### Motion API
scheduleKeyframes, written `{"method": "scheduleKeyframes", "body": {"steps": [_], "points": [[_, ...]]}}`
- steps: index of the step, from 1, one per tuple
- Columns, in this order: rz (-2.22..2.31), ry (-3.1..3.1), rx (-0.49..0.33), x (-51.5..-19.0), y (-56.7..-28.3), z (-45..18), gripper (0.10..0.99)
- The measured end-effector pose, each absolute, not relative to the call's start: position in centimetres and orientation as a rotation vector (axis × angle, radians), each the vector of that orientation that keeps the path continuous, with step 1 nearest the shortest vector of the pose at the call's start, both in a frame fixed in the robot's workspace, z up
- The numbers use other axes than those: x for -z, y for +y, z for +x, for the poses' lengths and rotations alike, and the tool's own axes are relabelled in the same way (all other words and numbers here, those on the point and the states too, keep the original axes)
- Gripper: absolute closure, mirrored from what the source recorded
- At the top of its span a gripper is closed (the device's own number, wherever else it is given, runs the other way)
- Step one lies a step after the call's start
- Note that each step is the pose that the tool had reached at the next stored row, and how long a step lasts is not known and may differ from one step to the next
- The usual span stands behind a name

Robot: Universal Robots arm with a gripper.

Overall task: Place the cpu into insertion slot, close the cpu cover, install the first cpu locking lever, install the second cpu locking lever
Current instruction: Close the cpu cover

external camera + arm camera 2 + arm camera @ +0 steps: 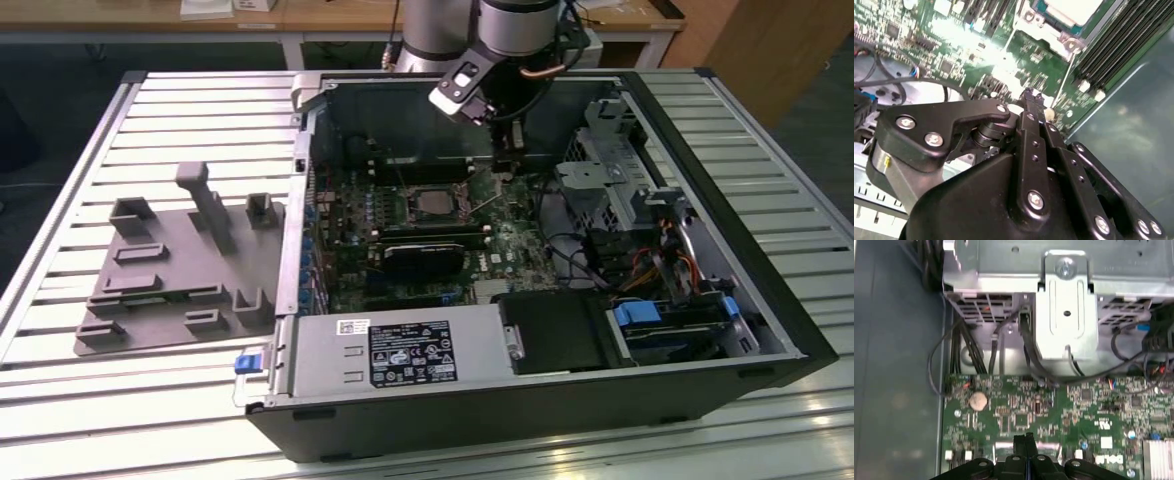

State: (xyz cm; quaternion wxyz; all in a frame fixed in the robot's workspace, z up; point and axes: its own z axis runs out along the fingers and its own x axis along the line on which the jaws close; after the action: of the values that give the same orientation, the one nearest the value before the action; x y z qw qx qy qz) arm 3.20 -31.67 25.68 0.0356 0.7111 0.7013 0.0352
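**Exterior view.** The arm reached steeply down into the open computer case (pixel 747 330) on the tabletop (pixel 174 110). Its gripper (pixel 505 160) hung low over the board, just beside the insertion slot (pixel 461 190), where the cpu (pixel 430 200) sat.

**Second wrist view.** The fingers (pixel 1024 115) were pressed together with nothing between them. Their tip was just beside a thin locking lever (pixel 1064 80). The cpu cover (pixel 1046 31) appeared to be down. In my judgement the shut tip could slip off the thin rod, leaving the lever unlatched.

**First wrist view.** The gripper (pixel 1029 436) hovered close above the motherboard (pixel 1054 405), near a coin cell (pixel 978 400). A skid here would likely strike small components.
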Motion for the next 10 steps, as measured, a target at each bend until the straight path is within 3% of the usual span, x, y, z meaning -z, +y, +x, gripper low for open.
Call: {"method": "scheduleKeyframes", "body": {"steps": [10], "points": [[2.187, 2.153, -0.105, -25.3, -31.7, 4.9, 0.98]]}}
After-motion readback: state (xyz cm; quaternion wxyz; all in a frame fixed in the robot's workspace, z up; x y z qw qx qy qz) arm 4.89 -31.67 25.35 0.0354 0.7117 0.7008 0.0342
